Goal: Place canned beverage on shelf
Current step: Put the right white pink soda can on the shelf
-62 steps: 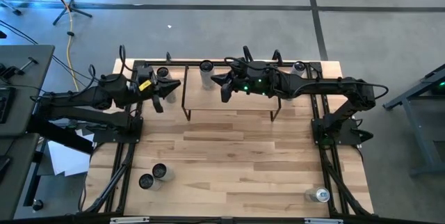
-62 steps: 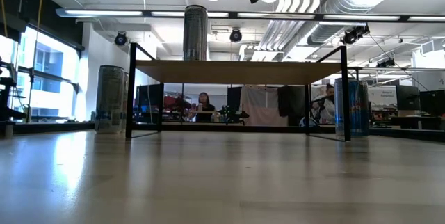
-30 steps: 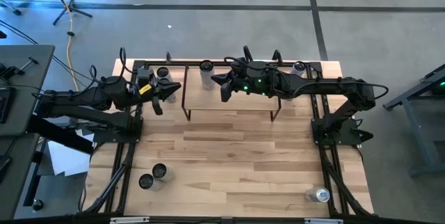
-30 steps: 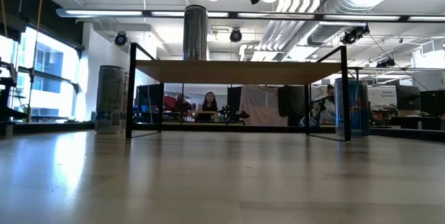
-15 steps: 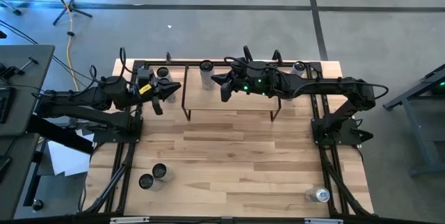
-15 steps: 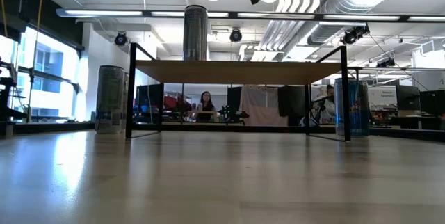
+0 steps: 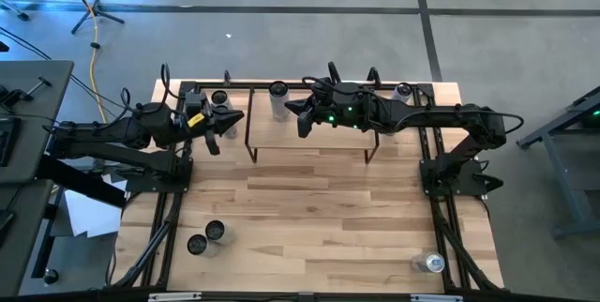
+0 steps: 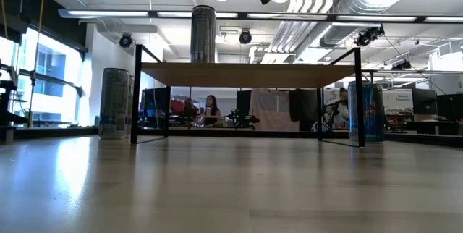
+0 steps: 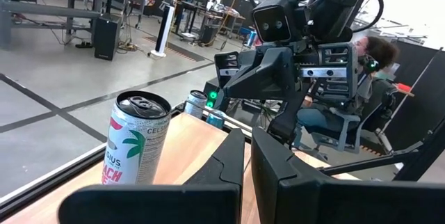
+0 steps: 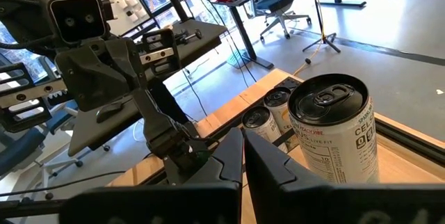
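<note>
Beverage cans [image 7: 217,101] stand along the table's [image 7: 319,218] far edge. Left gripper [image 7: 214,128], fingers together and empty, hovers left of the shelf [image 7: 309,126]; one can [image 8: 203,33] apparently stands on the shelf's far-left corner. Right gripper [image 7: 302,119], likewise closed and empty, hovers above the shelf.

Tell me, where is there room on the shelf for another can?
The shelf top is bare from the can at its far left corner to its right end, though the shut right gripper hovers above it. The table's middle, between shelf and the two near-left cans, is also free.
</note>
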Available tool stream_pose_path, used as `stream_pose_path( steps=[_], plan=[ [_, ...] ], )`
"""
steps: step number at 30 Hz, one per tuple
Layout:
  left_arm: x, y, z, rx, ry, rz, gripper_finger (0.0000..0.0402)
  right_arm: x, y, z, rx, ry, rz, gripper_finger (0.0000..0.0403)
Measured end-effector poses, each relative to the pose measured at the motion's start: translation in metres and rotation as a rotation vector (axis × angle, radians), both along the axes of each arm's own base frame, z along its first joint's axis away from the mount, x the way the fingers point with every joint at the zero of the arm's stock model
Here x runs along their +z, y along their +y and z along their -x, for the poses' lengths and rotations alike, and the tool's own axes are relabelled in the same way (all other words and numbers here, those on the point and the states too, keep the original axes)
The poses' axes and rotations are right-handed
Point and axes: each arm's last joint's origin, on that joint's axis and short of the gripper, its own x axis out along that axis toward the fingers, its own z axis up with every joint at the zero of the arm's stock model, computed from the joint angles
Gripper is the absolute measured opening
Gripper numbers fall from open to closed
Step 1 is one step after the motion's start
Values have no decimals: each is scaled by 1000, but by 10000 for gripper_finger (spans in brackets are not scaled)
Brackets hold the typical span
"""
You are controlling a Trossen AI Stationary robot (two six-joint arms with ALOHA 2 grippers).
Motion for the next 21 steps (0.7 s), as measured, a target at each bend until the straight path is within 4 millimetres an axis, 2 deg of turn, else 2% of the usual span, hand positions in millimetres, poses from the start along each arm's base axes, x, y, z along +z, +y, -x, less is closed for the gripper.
stream_pose_path(
  steps=[21],
  plan=[
    [-1, 0, 0, 1, 8, 1, 0, 0, 0, 0, 0, 0, 0, 0]
  ],
)
